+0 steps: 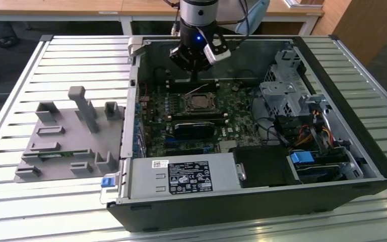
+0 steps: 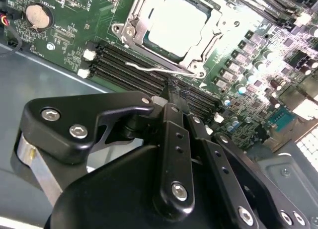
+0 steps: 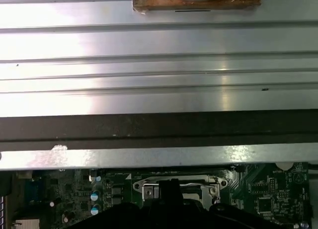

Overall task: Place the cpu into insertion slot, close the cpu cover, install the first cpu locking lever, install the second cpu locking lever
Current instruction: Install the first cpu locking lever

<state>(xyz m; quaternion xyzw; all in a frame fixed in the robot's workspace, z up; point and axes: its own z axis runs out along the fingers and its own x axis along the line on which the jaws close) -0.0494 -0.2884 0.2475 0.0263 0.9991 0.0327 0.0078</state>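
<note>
Saw the cpu point(image 2: 176, 25) lying in the insertion slot point(image 2: 130, 31), the cpu cover point(image 2: 211, 33) down over its edges. Saw the gripper point(image 2: 172, 86) just beside the slot, over the memory slots point(image 2: 119, 65), fingers point(image 2: 171, 119) clenched on nothing visible, tips near a thin wire lever point(image 2: 149, 68).

We saw the cpu point(image 2: 179, 25), a small flat square chip with a dull silver-grey top, lying level in the insertion slot point(image 1: 198, 103). That square, metal-rimmed socket sat a little above the middle of the exterior view. The cpu cover point(image 2: 198, 54), a thin silver frame plate, lay down flat over the chip, whose top showed through its square window. One thin wire locking lever point(image 2: 149, 68) ran beside the socket's edge and looked lifted rather than hooked down.
</note>
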